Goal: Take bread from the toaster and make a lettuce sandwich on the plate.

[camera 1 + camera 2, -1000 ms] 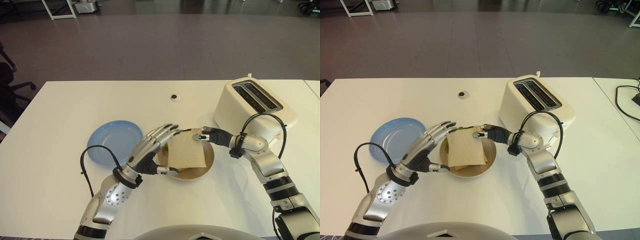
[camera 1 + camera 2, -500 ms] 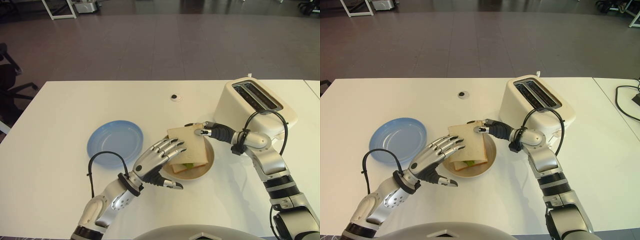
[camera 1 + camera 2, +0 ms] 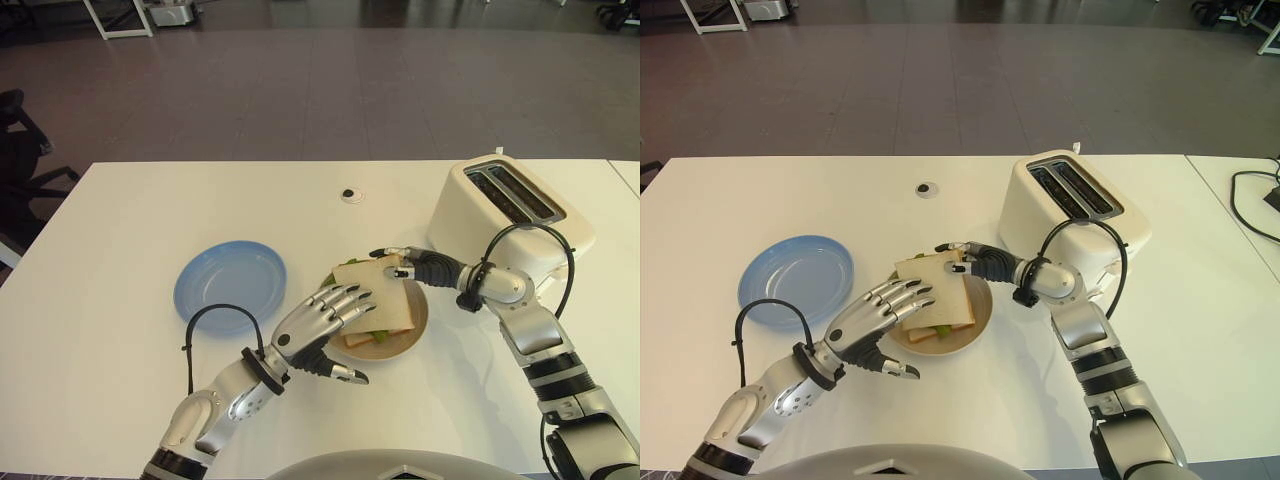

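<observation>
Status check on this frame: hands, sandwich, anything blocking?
Right hand pinching top slice by its far corner, over lettuce on tan plate. Left hand open beside slice's near-left edge. Nothing in the way.

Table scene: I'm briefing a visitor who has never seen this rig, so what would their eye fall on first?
The top bread slice on the tan plate at mid-table, its far corner pinched by the right hand, green lettuce peeking out beneath. The left hand is spread open over the slice's near left edge; a blue plate lies to the left, a white toaster at far right.
</observation>
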Motion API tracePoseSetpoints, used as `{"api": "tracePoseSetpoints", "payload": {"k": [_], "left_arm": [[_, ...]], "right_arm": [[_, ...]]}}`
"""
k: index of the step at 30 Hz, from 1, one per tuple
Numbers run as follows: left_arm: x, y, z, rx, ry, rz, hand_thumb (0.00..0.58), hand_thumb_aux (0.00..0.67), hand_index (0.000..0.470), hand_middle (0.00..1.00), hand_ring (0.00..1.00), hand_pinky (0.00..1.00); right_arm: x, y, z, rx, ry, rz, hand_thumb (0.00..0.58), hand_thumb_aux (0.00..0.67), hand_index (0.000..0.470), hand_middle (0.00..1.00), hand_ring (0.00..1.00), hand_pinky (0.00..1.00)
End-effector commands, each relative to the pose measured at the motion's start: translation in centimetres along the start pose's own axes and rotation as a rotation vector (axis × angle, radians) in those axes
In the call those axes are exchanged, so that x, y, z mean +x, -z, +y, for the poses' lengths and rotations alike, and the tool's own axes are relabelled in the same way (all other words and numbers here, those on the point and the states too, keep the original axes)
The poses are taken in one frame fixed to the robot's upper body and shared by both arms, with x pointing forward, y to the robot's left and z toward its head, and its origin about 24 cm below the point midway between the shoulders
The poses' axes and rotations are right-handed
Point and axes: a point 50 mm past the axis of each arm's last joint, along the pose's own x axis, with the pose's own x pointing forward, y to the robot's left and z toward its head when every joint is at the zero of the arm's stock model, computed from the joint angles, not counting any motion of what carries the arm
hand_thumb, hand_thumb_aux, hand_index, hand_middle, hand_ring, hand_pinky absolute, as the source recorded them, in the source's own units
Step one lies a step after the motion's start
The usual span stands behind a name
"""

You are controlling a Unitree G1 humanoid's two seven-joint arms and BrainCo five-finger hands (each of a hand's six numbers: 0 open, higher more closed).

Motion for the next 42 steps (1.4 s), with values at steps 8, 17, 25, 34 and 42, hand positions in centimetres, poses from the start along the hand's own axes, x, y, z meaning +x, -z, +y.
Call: {"api": "tracePoseSetpoints", "payload": {"k": [8,17,25,34,42], "left_arm": [[-0.5,0.2,-3.1,-0.054,0.205,-0.001,0.0,0.0,0.0,0.0,0.0,0.0],[-2.8,1.0,-5.8,-0.024,0.495,0.081,0.0,0.0,0.0,0.0,0.0,0.0],[-3.2,1.0,-6.1,-0.028,0.543,0.103,0.0,0.0,0.0,0.0,0.0,0.0],[0.4,1.0,-0.6,0.013,0.122,0.039,0.0,0.0,0.0,0.0,0.0,0.0],[-3.3,-1.0,7.1,-0.566,-0.13,-0.191,0.027,0.016,0.011,0.6,0.6,0.6]], "right_arm": [[0.0,0.2,0.7,-0.019,-0.003,0.012,0.58,0.67,0.47,0.0,0.0,0.0],[-0.3,-0.7,-0.8,-0.11,0.148,-0.001,0.0,0.0,0.0,0.0,0.0,0.0],[-2.6,-6.1,-3.8,-0.138,0.403,-0.315,0.0,0.0,0.0,0.0,0.0,0.0],[-6.3,-6.1,-1.0,-0.298,0.133,-0.371,0.0,0.0,0.0,0.0,0.0,0.0],[-11.5,-5.1,1.8,-0.513,-0.096,-0.26,0.352,0.25,0.175,1.0,1.0,1.0]]}}
